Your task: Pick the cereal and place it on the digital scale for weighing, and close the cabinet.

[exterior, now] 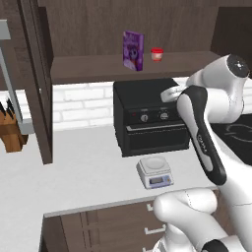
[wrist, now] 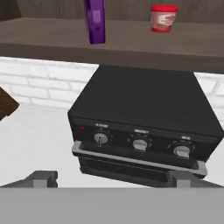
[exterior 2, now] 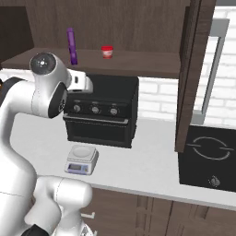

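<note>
The cereal (exterior: 133,50) is a purple box standing upright on the open cabinet's shelf (exterior: 88,69), above and behind the oven. In the right base view the cereal (exterior 2: 71,46) shows edge-on, and in the hand view the cereal (wrist: 95,19) is at the top left. The digital scale (exterior: 155,173) sits on the white counter in front of the oven, with nothing on its plate (exterior 2: 81,152). Both cabinet doors (exterior: 37,78) (exterior 2: 191,69) stand open. My gripper (wrist: 111,179) is open and holds nothing; it hovers at oven-top height, well below and short of the cereal.
A black oven (wrist: 144,118) with three knobs stands under the shelf. A red-and-white cup (exterior: 156,54) sits to the right of the cereal. A knife block (exterior: 11,132) is at the left, a cooktop (exterior 2: 209,156) at the right, and drawers (exterior: 113,226) run below the counter.
</note>
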